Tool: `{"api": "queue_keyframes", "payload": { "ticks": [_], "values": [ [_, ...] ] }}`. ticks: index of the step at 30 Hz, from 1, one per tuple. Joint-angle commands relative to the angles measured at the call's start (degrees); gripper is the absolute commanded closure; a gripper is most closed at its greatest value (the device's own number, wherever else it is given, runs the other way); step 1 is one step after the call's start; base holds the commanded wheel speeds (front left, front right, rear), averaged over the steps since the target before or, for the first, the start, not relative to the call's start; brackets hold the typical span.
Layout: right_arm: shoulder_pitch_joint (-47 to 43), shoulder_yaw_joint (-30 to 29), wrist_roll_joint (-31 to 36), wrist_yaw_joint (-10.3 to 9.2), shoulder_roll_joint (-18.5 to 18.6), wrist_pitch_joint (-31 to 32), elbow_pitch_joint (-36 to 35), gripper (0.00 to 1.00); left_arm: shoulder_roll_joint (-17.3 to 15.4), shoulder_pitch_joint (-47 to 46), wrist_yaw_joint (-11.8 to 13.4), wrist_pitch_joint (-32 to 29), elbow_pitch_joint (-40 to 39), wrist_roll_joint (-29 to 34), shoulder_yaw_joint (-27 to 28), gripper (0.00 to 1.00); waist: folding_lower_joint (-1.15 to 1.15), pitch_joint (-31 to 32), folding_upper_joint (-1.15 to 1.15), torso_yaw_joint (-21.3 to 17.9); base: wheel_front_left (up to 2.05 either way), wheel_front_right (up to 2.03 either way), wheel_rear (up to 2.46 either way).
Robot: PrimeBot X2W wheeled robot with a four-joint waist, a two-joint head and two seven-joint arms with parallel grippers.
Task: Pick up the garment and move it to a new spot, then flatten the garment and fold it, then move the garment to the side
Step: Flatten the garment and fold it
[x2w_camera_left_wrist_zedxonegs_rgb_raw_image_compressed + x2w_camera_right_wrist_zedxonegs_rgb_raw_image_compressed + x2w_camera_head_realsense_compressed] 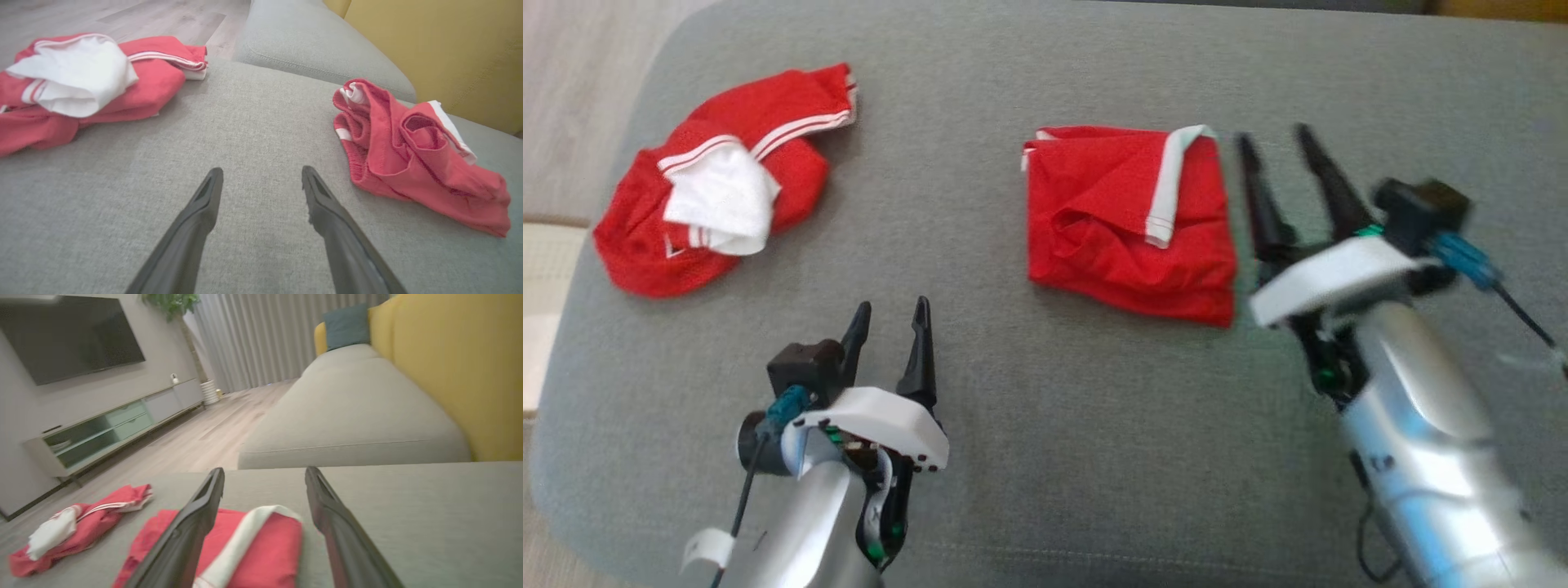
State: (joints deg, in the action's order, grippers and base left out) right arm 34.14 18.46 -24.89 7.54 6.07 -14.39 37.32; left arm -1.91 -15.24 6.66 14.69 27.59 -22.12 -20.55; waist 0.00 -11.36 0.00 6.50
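The folded red jersey garment with a white trim band (1127,220) lies flat on the grey fabric sofa cushion (1029,408), just beside the right claw (1273,135) on its left. Its near edge almost touches that claw's left finger. The right claw is spread wide and holds nothing, though it is blurred in the head view. In the right wrist view the cloth sits low and to the left, partly under the left finger.

The folded piece is close to square, with no strong long axis. Its white band runs roughly parallel to the right claw's fingers, along the side closest to them.

The left claw (892,306) is also spread wide and empty. The folded garment is well apart from it, ahead and to its right, so the right arm is plainly the nearer one. A crumpled red and white garment (719,180) lies ahead and to the left of the left claw, near where the cushion rounds off.

The fold looks done, so I judge the sideways move is what remains. There is bare cushion to the right of the right claw and between the two claws
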Motion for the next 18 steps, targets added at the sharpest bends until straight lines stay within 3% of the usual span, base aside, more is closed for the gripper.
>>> {"api": "queue_keyframes", "payload": {
  "ticks": [1, 6, 13, 18],
  "values": [
    [-2.43, -1.03, 1.44, -0.05, -0.9, -0.59, -2.42, 0.0, -0.97, -0.06, 0.46, 0.3, -2.08, 0.9, 2.38, 0.0, 0.0, 0.32, 0.0, -1.16, 0.0, 0.0, 0.0],
    [-10.0, -10.72, 8.15, -0.05, -2.16, -0.6, -7.34, 0.0, -0.97, 1.07, 1.24, 0.3, -3.11, 3.32, 4.58, 0.0, 0.0, 0.97, 0.0, -3.58, 0.0, 0.0, 0.0],
    [-16.3, -13.91, 11.56, -0.05, -3.09, -0.6, -10.29, 0.0, -0.97, 3.32, 1.29, 0.3, -3.61, 6.75, 7.03, 0.0, 0.0, 2.33, 0.0, -5.45, 0.0, 0.0, 0.0],
    [-19.86, -13.51, 9.07, -0.05, -3.17, -0.61, -10.53, 0.0, -0.97, 5.55, 0.9, 0.3, -3.9, 8.06, 8.23, 0.0, 0.0, 3.92, 0.0, -6.12, 0.0, 0.0, 0.0]
  ]
}}
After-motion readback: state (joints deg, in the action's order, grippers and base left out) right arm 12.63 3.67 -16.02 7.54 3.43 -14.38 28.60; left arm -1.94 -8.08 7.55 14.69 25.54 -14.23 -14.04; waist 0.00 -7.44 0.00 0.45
